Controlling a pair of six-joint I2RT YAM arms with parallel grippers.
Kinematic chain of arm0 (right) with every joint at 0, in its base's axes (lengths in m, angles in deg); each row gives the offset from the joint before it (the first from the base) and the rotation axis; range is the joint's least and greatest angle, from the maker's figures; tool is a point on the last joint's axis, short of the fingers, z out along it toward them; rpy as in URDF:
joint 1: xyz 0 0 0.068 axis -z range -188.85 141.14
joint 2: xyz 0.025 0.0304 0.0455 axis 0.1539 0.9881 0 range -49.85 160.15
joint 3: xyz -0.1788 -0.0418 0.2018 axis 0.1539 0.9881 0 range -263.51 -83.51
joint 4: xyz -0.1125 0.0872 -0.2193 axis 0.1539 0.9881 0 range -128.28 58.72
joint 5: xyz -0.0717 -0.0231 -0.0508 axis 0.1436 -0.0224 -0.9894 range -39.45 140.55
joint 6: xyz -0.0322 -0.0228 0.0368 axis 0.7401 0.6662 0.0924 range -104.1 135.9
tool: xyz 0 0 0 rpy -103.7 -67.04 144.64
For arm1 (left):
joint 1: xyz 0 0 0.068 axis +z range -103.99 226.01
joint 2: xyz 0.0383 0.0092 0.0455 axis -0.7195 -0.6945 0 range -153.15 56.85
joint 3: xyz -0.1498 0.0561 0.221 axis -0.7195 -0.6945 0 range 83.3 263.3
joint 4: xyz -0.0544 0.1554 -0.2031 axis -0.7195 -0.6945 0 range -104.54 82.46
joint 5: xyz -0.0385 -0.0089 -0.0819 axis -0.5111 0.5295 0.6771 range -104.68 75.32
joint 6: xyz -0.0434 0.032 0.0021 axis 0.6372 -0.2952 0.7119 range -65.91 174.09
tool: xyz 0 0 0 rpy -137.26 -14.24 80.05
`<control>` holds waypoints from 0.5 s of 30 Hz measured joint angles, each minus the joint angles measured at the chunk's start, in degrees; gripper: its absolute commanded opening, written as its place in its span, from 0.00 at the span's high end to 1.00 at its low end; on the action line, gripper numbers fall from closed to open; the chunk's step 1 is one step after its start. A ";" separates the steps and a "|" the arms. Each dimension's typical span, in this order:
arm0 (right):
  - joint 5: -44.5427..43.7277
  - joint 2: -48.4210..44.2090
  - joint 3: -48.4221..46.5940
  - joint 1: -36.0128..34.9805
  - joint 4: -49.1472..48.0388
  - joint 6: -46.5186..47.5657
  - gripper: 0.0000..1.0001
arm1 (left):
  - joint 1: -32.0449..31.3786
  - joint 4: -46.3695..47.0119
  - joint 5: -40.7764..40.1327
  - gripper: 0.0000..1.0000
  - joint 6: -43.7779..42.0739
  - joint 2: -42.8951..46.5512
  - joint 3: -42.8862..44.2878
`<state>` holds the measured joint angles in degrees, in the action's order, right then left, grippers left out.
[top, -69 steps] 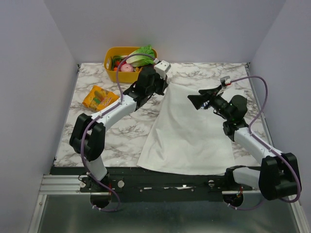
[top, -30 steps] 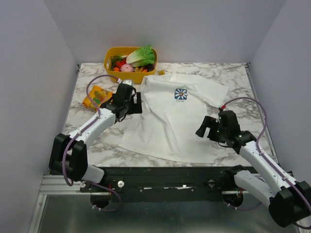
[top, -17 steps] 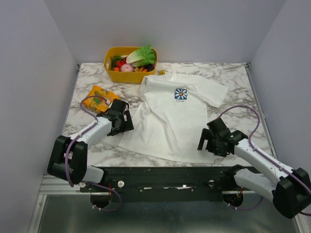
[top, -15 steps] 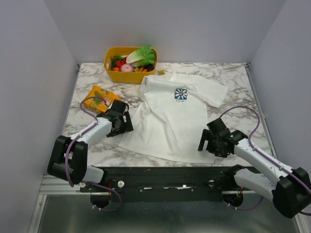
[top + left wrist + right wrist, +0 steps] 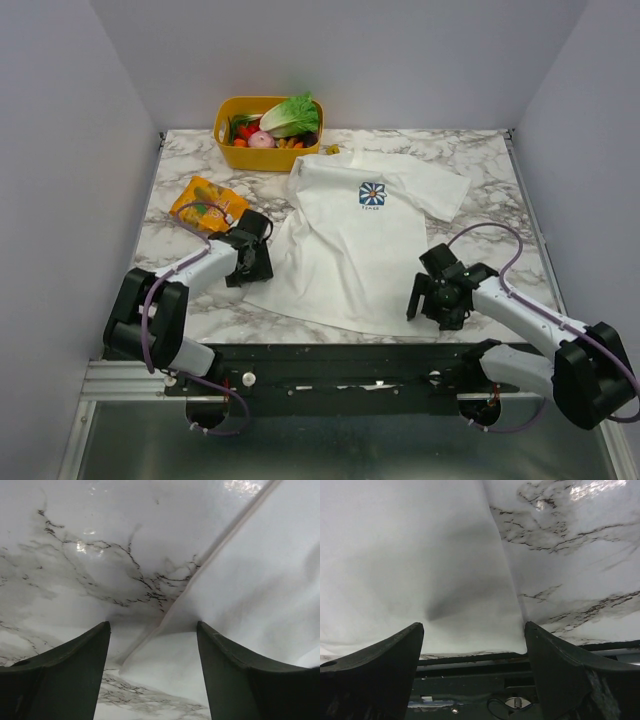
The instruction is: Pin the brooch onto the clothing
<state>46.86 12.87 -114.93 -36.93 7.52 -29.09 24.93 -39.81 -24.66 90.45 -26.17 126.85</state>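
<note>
Bench [image 5: 470, 150] notes, mid-task.

- The clothing [image 5: 350, 250] is lying flat and face up, collar toward the far edge and hem toward the arms. The blue print is showing on the chest.
- The left pincer [image 5: 152, 630] is hanging low over the near-left hem corner. Its jaws are standing apart, one finger over bare marble and the other over cloth, gripping nothing.
- The right pincer [image 5: 472, 627] is sitting over the near-right hem corner, close to the bench's front rail. Its jaws are also apart and holding nothing, with the fabric edge running between the fingers.
- The brooch [image 5: 332, 150] is probably the tiny yellow speck lying just beyond the collar, well apart from both pincers. At this size it could equally be the collar tag.
- The yellow basket [image 5: 225, 140] of vegetables is standing at the far left. The orange packet [image 5: 205, 203] is lying near the left arm (neither is playing any part).

Judgement: the step in hand is looking like laying out and squaring the shirt at its hem corners. The pinning itself is not yet begun, and nothing is fixed to the cloth.

Next move: one arm is going to need a long reach to the far collar, then a narrow, well-centred pinch on a very small flat disc. The other should be pressing the fabric down near the chest so it is not dragging when the brooch goes on.
</note>
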 measured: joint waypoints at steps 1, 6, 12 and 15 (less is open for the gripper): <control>0.76 0.52 0.35 0.00 -0.33 0.09 0.17 | -0.57 0.09 -0.07 0.37 0.15 -0.28 0.15; 3.50 1.18 0.90 -0.09 -1.09 1.33 0.63 | -4.35 1.57 -1.05 0.80 1.14 -1.36 0.55; 7.48 1.79 1.66 -0.11 -3.43 1.79 1.00 | -7.02 3.08 -1.33 1.00 1.29 -1.14 0.39; 7.30 -0.46 0.66 -0.13 -1.95 2.01 1.00 | -7.02 2.62 -0.87 1.00 1.22 -0.04 0.11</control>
<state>54.16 12.41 -114.28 -37.06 5.57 -27.08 17.91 -37.18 -25.53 91.68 -26.21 126.95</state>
